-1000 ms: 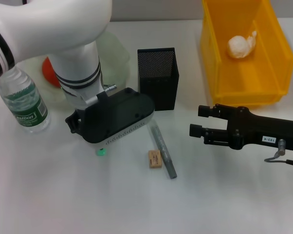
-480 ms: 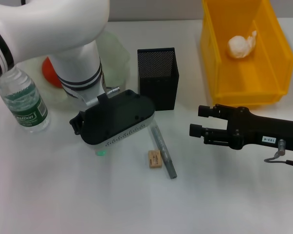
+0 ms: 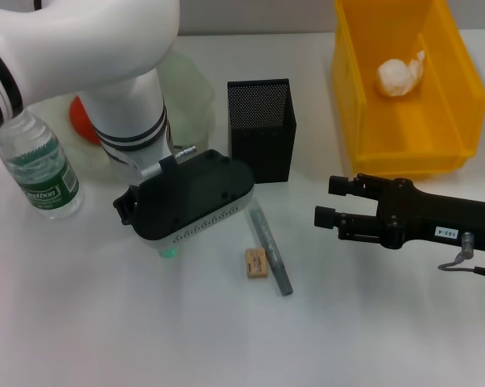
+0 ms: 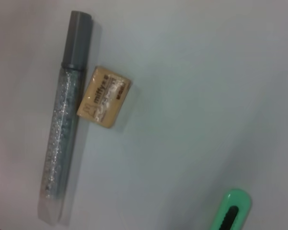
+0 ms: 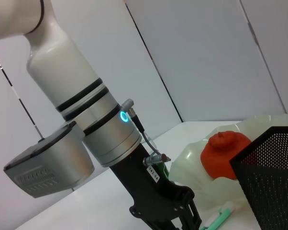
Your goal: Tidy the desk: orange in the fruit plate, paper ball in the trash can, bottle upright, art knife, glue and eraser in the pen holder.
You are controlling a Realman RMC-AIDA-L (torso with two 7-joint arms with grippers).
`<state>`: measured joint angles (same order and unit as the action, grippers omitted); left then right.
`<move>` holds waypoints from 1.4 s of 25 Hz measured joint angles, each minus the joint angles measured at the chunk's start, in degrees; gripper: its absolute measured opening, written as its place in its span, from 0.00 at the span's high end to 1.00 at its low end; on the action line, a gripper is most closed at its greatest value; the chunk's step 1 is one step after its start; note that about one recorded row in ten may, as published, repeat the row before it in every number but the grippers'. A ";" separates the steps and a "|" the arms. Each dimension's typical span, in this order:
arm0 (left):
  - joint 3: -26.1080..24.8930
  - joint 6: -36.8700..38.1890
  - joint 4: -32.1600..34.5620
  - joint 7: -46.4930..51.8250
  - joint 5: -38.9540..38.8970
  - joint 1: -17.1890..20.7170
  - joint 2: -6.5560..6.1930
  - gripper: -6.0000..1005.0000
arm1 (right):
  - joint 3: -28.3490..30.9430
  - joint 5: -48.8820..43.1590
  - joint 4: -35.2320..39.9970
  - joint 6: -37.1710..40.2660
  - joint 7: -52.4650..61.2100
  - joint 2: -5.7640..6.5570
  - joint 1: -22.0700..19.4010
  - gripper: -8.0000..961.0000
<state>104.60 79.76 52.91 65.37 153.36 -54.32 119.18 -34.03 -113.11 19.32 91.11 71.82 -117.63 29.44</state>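
Trash can (image 3: 404, 97), the bright yellow bin, stands at the far right of the white desk (image 3: 105, 322), and the paper ball (image 3: 400, 75) already lies inside it. Next in size is the fruit plate (image 3: 190, 97), pale green, at the far left behind my left arm, and the orange (image 3: 83, 117) sits in it, mostly hidden by that arm. The bottle (image 3: 37, 165) stands upright at the left edge, beside the plate. The pen holder (image 3: 261, 129), black mesh, stands in the middle, between the plate and the yellow bin. My left gripper (image 5: 175, 218) hangs low over the desk just in front of the pen holder, and I cannot tell if its fingers are released or clenched. Between its fingers is the art knife (image 4: 232, 213) with its green handle, only partly seen. The glue (image 3: 271, 248), a long grey glitter stick, lies just to the right of my left claw, and the eraser (image 3: 256, 263) lies against its side, touching or almost touching. My right gripper (image 3: 327, 201) hovers in front of the yellow bin, fingers spread and holding nothing, well apart from the glue and eraser.
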 joint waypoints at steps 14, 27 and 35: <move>0.48 -0.52 0.04 -0.56 -0.82 -0.26 0.00 0.68 | 0.02 0.00 0.20 0.17 0.17 0.03 0.00 0.18; 0.76 -1.17 -0.50 -1.61 -2.05 -0.31 0.00 0.68 | 0.02 -0.08 0.19 0.21 0.17 0.03 0.01 0.18; 0.86 -1.48 -0.55 -2.04 -2.29 -0.26 0.00 0.69 | 0.01 -0.10 0.19 0.29 0.17 0.03 -0.06 0.18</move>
<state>105.46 78.27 52.37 63.33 151.07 -54.58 119.18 -34.02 -113.20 19.51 91.41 71.99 -117.59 29.38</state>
